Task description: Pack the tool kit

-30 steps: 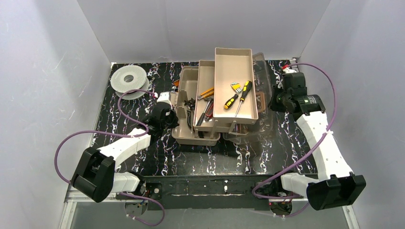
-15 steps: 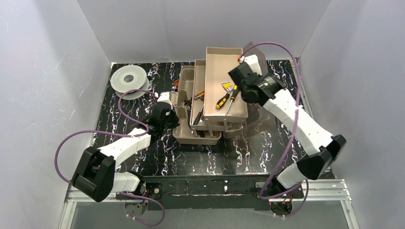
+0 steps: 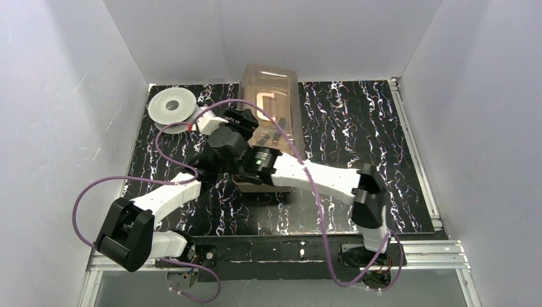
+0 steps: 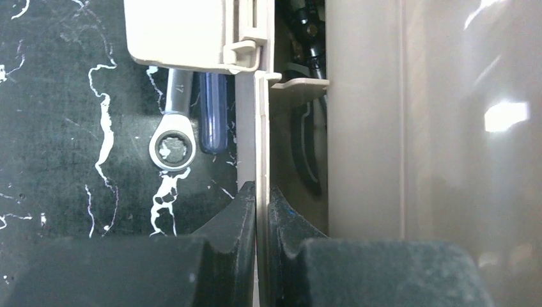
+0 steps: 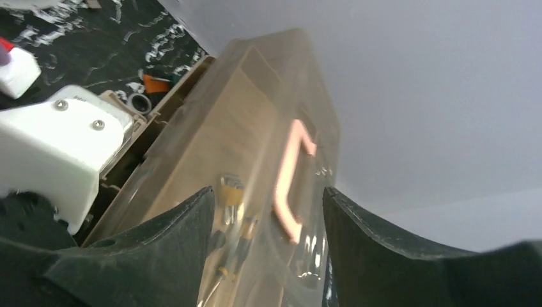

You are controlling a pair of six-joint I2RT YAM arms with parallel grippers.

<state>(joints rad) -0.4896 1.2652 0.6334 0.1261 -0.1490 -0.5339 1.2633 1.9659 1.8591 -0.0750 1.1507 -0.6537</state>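
Observation:
The tan tool kit box (image 3: 271, 96) stands at the back middle with its smoky lid down; the cream handle (image 5: 289, 182) and screwdrivers (image 5: 240, 233) show through the lid. My left gripper (image 4: 262, 192) is shut on the box's thin left wall (image 4: 261, 134), and in the top view the right arm mostly covers it. My right gripper (image 5: 268, 198) reaches across to the box's left side (image 3: 243, 118), open, with the lid behind its fingers. On the mat outside the wall lie a silver wrench (image 4: 171, 144) and a blue handle (image 4: 213, 112).
A round grey-white spool (image 3: 171, 105) sits at the back left. The right forearm (image 3: 307, 174) reaches over the mat right of the box and over the box's front part. White walls close in the left, back and right sides.
The right arm swung from the box's right side over to its left, and its gripper opened. The trays folded in and the lid came down. The left gripper kept its hold.

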